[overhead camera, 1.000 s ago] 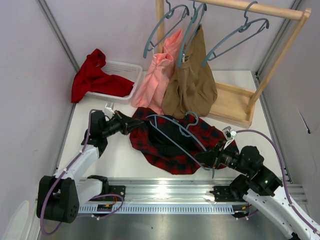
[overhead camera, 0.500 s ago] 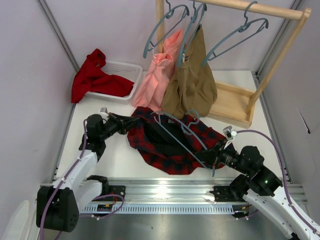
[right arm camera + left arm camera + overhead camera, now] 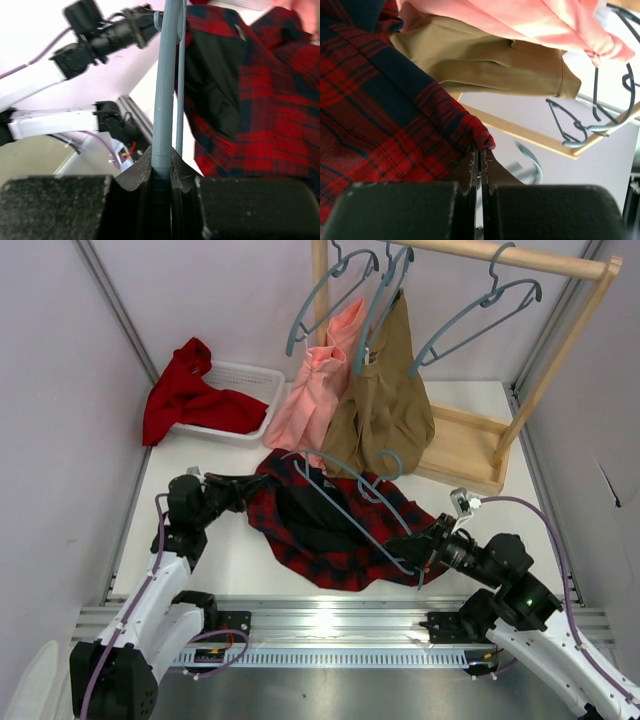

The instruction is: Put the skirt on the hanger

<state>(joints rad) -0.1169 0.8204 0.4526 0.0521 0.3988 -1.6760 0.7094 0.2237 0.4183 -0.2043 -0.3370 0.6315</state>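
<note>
The red-and-black tartan skirt [image 3: 335, 525] lies spread on the white table with its dark lining showing. My left gripper [image 3: 243, 484] is shut on the skirt's left edge [image 3: 479, 142] and holds it up a little. My right gripper [image 3: 415, 550] is shut on the lower end of the blue-grey hanger [image 3: 345, 505], which lies slanted over the skirt with its hook toward the rack. In the right wrist view the hanger's bar [image 3: 165, 100] runs up from between the fingers, beside the skirt [image 3: 260, 95].
A wooden rack [image 3: 480, 370] at the back holds empty hangers [image 3: 470, 315], a pink garment [image 3: 315, 390] and a tan garment [image 3: 385, 405]. A white basket [image 3: 245, 385] with a plain red cloth [image 3: 185, 395] sits at back left. Walls close both sides.
My left gripper has pulled the skirt's edge leftward and back. The hanger and my right gripper have shifted slightly up over the skirt.
</note>
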